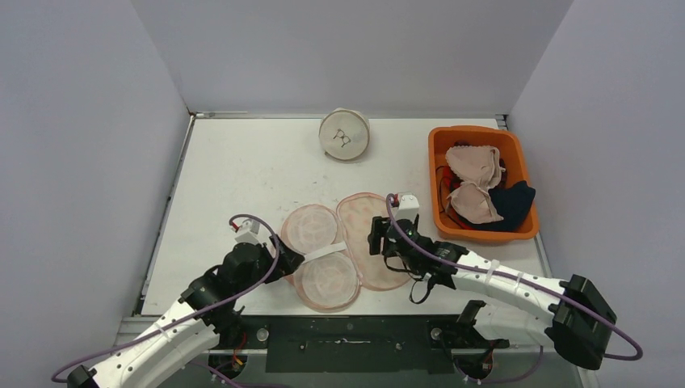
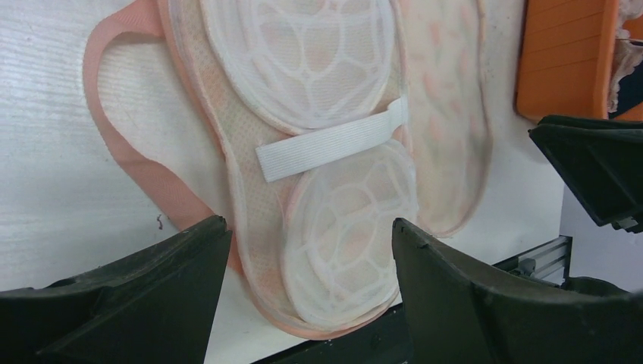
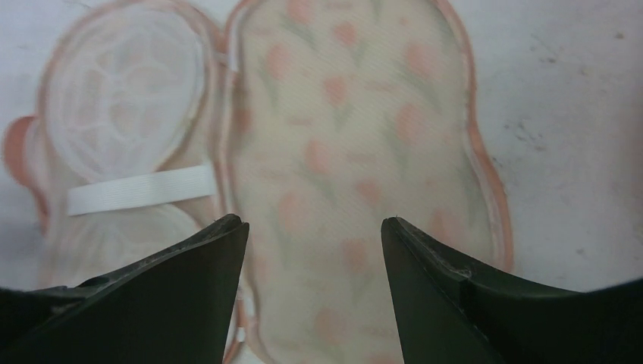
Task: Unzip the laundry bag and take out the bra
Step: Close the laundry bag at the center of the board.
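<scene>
Already unzipped, laundry bag [image 1: 343,250] lies flat (lid [image 1: 363,226] rightward)

The worktop [image 1: 242,170] is white, with faint grey scuffs. Three things lie directly on it, well apart from one another.

Toward 6 o'clock from its middle the laundry bag [image 1: 355,234] lies spread open and flat. Its 9 o'clock half carries two round mesh domes with a white elastic strap [image 2: 330,144] across them. Its 3 o'clock half is a flat panel printed with pink flowers. A pink band [image 2: 144,174] loops out from the domed half's outer edge onto the bare surface.

At 12 o'clock, near the far edge, stands a round white case [image 1: 344,135] with a small dark mark on its face. At 2 o'clock sits an orange tub [image 1: 472,130].
</scene>
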Controlling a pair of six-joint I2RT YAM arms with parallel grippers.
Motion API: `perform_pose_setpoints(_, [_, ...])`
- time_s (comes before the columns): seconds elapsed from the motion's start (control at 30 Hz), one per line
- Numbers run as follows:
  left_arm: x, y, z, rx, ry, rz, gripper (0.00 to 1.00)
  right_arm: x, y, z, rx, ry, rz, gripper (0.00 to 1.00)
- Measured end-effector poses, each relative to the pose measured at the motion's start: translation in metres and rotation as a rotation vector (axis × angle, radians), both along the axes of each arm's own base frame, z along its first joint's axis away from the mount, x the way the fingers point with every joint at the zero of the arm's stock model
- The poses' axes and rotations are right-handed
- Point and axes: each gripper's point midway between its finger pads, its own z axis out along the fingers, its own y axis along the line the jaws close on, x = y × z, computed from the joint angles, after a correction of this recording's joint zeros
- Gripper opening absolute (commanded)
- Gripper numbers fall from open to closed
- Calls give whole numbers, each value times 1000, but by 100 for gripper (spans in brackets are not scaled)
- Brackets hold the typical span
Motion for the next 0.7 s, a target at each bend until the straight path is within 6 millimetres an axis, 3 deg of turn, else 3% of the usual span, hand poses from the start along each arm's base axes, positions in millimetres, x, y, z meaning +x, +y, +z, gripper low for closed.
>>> perform_pose_setpoints(0.13, [-3,3,-20,30,44,8,75,-1,-30,-37,-139,33,-129,67])
perform_pose_setpoints(0.4, [-3,2,-40,70,108,18,75,26,-81,-62,-208,52,-358,65])
perform_pose_setpoints(0.57, [0,-1,-42,56,101,20,75,31,-96,-88,-232,104,-401,58])
perform_pose_setpoints(0.7, [0,-2,-44,49,100,19,75,32,-98,-102,-230,135,-404,45])
